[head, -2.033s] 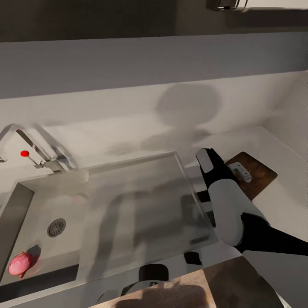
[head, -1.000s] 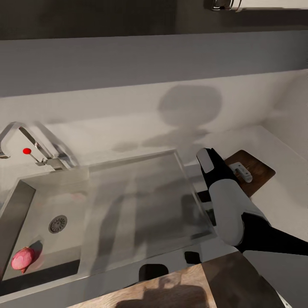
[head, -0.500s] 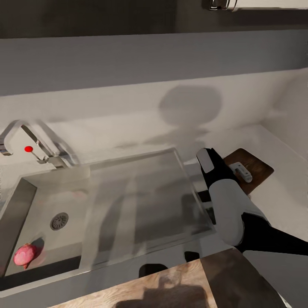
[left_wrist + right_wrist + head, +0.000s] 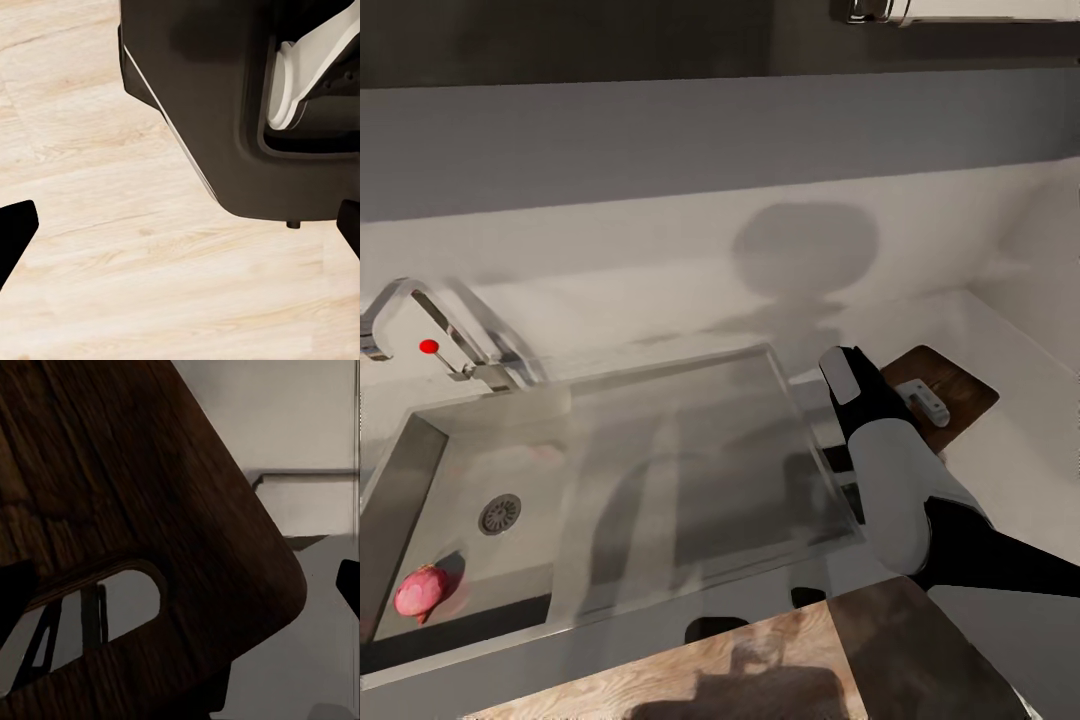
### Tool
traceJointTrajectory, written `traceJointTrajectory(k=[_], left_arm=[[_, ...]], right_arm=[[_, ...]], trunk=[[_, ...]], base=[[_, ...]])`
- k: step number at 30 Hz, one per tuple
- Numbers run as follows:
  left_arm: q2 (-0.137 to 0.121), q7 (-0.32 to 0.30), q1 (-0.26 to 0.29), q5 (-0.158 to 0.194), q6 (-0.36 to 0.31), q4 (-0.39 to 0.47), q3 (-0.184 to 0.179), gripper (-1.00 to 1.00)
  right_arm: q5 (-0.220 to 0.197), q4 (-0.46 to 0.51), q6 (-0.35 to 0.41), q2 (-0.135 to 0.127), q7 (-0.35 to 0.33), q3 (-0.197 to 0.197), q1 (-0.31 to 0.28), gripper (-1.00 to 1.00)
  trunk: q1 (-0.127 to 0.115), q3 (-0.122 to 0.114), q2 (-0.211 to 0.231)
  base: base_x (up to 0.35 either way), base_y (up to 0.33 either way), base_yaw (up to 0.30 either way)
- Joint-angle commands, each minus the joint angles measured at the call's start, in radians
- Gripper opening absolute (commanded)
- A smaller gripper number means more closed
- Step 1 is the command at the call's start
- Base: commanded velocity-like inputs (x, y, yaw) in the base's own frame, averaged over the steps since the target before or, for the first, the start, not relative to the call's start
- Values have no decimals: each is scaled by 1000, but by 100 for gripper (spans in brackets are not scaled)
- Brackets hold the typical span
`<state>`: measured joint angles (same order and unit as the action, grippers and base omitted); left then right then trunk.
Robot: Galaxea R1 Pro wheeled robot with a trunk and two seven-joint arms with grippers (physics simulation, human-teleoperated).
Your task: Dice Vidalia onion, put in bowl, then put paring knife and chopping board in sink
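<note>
- Black fingertips (image 4: 15, 232) of the left gripper (image 4: 182, 229) sit far apart at the two edges of the left wrist view; the jaws are released and nothing lies between them.
- Beyond them is a pale wooden plank floor (image 4: 112, 285) and a dark rounded part of the robot's own body (image 4: 225, 112).
- Dark fingertips (image 4: 13, 592) of the right gripper (image 4: 182, 585) are spread just as wide in the right wrist view, so the jaws are released too, closed on nothing.
- Just ahead of them is the rectangular dark brown wooden chopping board (image 4: 150, 487), with visible grain, a rounded corner and its oblong handle slot; whether a finger touches it I cannot tell.
- In the head view the board (image 4: 960, 385) lies on the smooth pale grey countertop (image 4: 1020, 450), to the right of the sink, partly behind the white and black right arm (image 4: 890, 480).
- The small white piece seen over the board is part of the right arm.
- The rectangular stainless-steel sink (image 4: 420, 450) holds one thing: the rounded pinkish-red Vidalia onion (image 4: 420, 592), in the near left corner of the basin, near the round drain (image 4: 499, 513) but apart from it.
- The flat steel drainboard (image 4: 690, 470) is to the right of the basin.
- An angular chrome tap (image 4: 405, 305) with a red dot stands behind the basin.
</note>
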<state>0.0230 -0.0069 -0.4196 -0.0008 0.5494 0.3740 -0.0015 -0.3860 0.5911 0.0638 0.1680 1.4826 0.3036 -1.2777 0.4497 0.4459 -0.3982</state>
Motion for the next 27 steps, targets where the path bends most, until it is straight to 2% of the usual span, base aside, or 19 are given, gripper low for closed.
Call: traceJointTrajectory(k=[1, 6, 27], left_arm=[[0, -1, -1, 1, 1, 2, 0, 100], [0, -1, -1, 2, 1, 2, 0, 100], [-1, -1, -1, 2, 1, 2, 1, 100]], right_arm=[[-1, 1, 7, 1, 2, 3, -1, 100], [-1, 0, 6, 2, 2, 3, 0, 100], [-1, -1, 2, 7, 9, 3, -1, 100]], trunk=[[0, 1, -2], [0, 1, -2], [0, 1, -2]], base=[[-187, 0, 0], [-139, 0, 0], [-4, 0, 0]])
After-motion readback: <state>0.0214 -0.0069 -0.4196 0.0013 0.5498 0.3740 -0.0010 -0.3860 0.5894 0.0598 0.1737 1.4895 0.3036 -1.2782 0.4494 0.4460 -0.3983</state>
